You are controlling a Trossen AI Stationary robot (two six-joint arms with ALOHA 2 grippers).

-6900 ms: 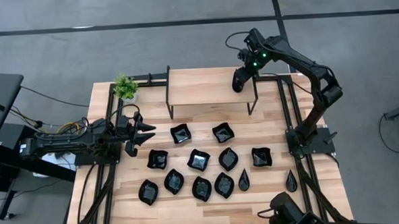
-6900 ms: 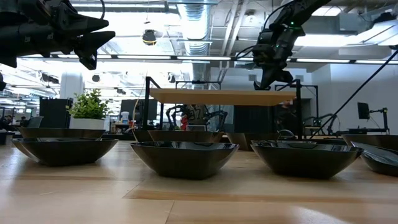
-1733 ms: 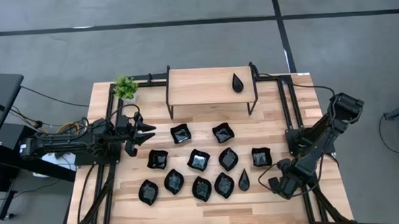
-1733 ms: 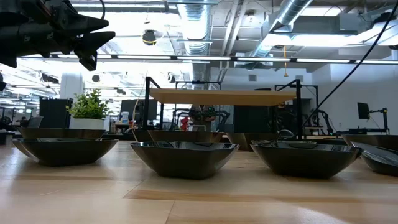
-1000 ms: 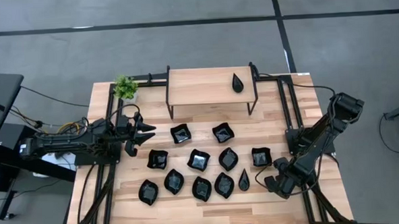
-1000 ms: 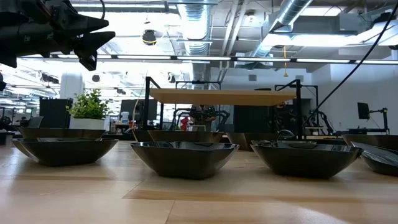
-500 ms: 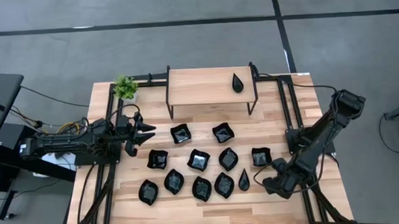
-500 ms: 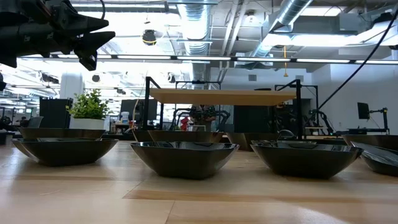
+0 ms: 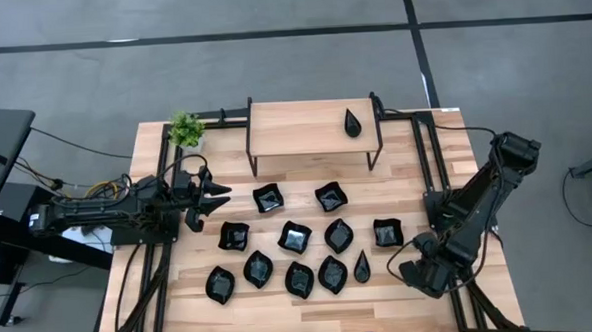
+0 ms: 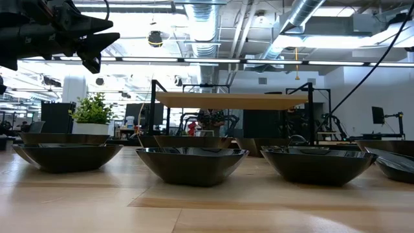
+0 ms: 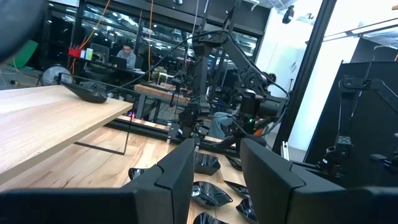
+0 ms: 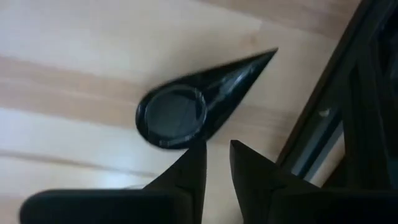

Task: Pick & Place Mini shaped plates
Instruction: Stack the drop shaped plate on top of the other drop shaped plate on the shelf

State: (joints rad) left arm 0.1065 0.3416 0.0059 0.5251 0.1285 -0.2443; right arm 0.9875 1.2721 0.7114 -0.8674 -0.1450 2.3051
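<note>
1. The right end effector is hovering at the desk's 4 o'clock corner. Its fingers are standing narrowly apart and holding nothing.
2. Seconds ago it was reaching over the shelf at 12 o'clock. Now one teardrop plate is lying there, toward the shelf's 3 o'clock end, so one placement appears done.
3. Directly below it another teardrop dish is lying flat on the wood beside the dark frame rail, which is probably the next pick.
4. That dish is showing glossy black, with a round well and a tapering point.
5. The remaining mini shaped plates are clustering mid-desk.
6. The left end effector is waiting at 9 o'clock with its fingers spread and empty.
</note>
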